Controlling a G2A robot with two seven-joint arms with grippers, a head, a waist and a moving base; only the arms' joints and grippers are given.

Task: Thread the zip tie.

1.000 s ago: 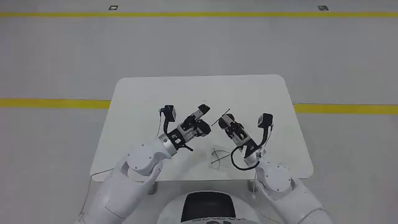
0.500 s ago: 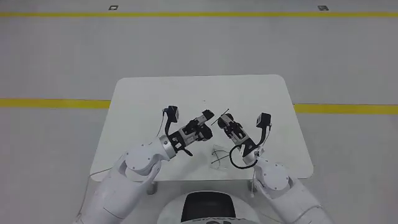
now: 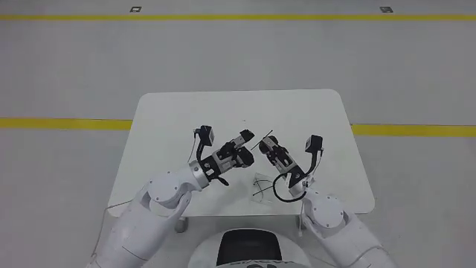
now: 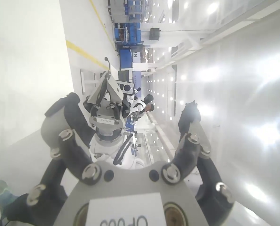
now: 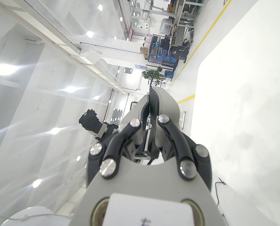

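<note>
The right gripper (image 5: pixel 151 95) has its two fingers pressed tight on the thin black plastic zip tie (image 3: pixel 265 135); the tie sticks out past the fingertips, up off the white table (image 3: pixel 297 112), likely so its end is free to poke through; the left gripper (image 4: pixel 130 103) is spread wide with nothing in it; it sits just beside the right one and faces it, I think so it can catch the tie's other end; a small clear packet (image 3: pixel 260 186) with dark strips lies on the table, nearer the robot.
</note>
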